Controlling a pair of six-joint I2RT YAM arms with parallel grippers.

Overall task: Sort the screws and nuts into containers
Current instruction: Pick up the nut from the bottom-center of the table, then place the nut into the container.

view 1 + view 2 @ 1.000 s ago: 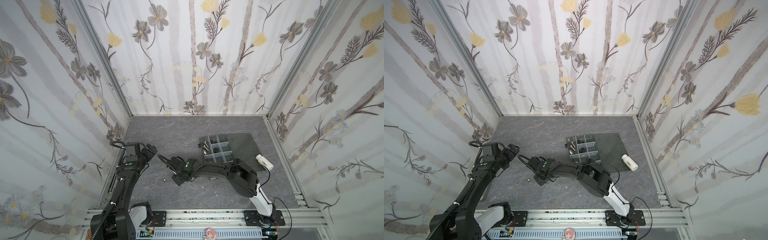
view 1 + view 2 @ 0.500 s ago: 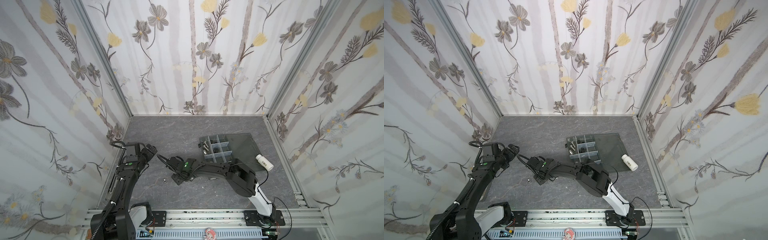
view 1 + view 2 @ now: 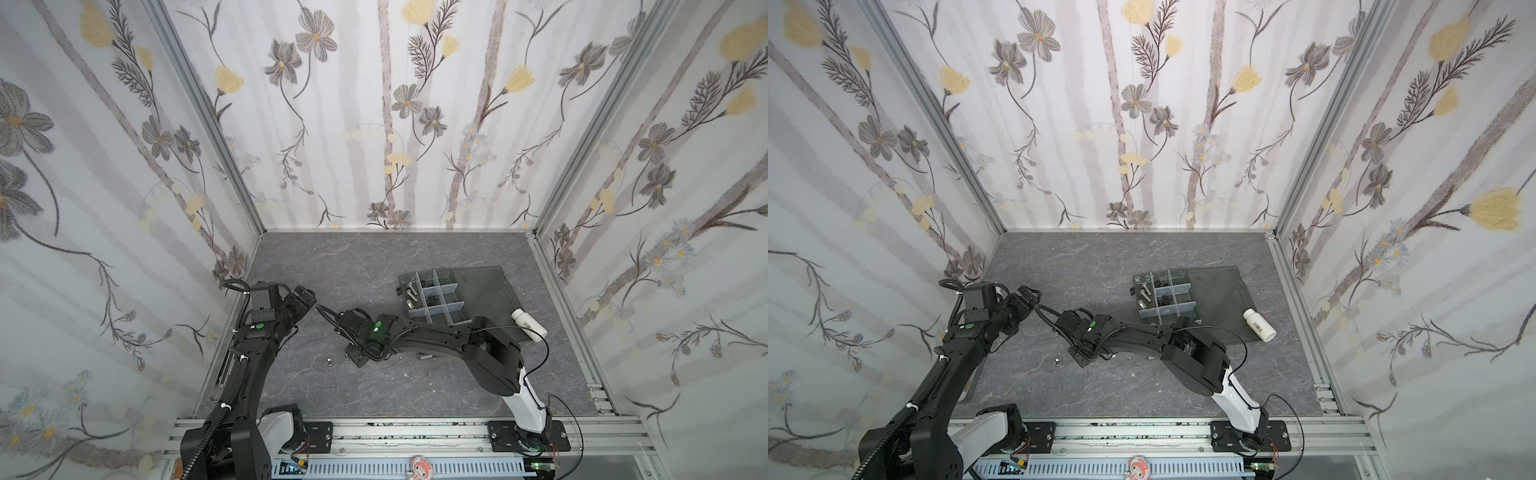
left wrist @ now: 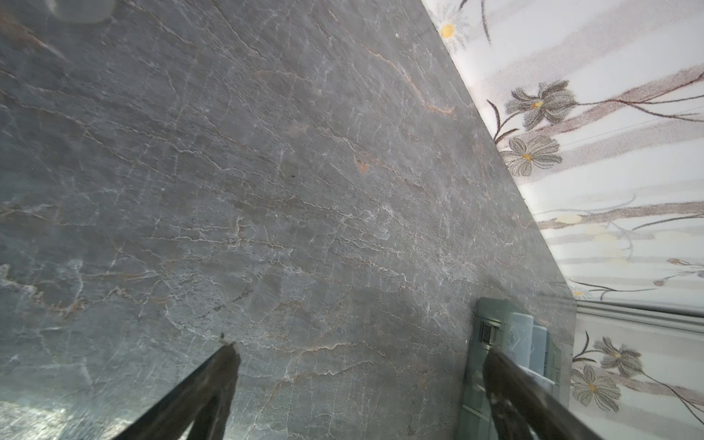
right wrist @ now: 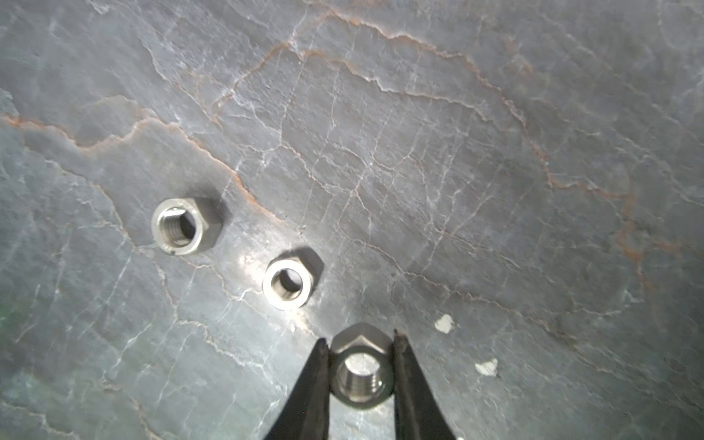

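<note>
Steel, bright and six-sided, sits between the jaws of the right gripper: its thin black fingers are pinched against opposite flats of a threaded silver hex nut, though whether it is lifted off the grey veined stone-look table cannot be told. In both top views this grip is hidden under the arm's own wrist. Two more loose nuts lie near it, apart from each other, making three in the wrist view; only one shows in a top view. Two white specks lie beside the fingers. The left gripper hangs over bare table with its jaws spread wide, holding nothing. The dark grey organizer box sits well apart from the nuts, its flat lid folded open and its near end covered by the right arm (so the compartments cannot be fully counted). One compartment holds silver screws, another black nuts, both too small to count. One white bottle lies beside the lid.
</note>
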